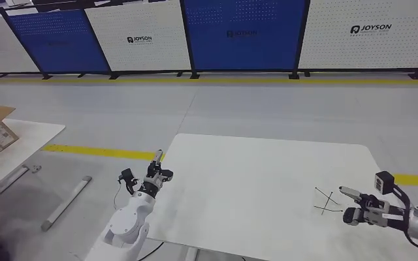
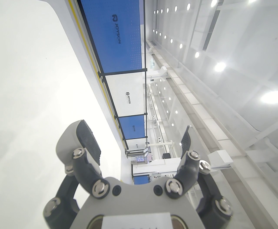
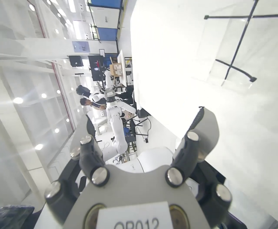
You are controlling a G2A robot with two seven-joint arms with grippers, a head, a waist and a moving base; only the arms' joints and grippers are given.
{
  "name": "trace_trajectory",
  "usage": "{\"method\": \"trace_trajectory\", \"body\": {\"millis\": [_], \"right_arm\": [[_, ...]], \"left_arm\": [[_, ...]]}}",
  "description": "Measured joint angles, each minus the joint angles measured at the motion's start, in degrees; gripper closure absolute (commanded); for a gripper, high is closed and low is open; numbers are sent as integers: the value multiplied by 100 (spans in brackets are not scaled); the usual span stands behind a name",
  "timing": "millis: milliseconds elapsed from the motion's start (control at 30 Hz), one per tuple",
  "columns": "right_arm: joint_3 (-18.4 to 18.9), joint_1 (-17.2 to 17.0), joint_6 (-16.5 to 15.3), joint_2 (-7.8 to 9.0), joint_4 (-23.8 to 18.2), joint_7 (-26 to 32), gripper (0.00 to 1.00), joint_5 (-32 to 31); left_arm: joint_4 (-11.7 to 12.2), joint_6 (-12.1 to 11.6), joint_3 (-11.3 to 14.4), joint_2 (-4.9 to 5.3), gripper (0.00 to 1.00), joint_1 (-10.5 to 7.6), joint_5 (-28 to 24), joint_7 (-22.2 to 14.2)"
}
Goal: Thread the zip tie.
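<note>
Lying crossed, thin black zip ties, smooth white table

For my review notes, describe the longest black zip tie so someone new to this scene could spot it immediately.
Find the large white table and look near the side where the right gripper hovers, open; three thin black plastic zip ties lie crossed there on the tabletop. The one meant is the long straight zip tie: it alone crosses both of the others.
</note>
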Motion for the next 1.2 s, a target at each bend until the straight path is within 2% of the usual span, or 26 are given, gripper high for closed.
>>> {"method": "trace_trajectory", "body": {"millis": [600, 800, 933, 1067, 1200], "right_arm": [[4, -6, -7, 27, -14, -6, 0, -9], [-138, 118, 107, 322, 49, -7, 0, -113], [-554, 382, 94, 570, 241, -7, 0, -320], [-876, 545, 21, 795, 466, -7, 0, -42], [-908, 558, 13, 818, 488, -7, 0, -11]], "left_arm": [[0, 0, 0, 0, 0, 0, 0, 0], [0, 0, 0, 0, 0, 0, 0, 0], [0, 0, 0, 0, 0, 0, 0, 0], [0, 0, 0, 0, 0, 0, 0, 0], [0, 0, 0, 0, 0, 0, 0, 0]]}}
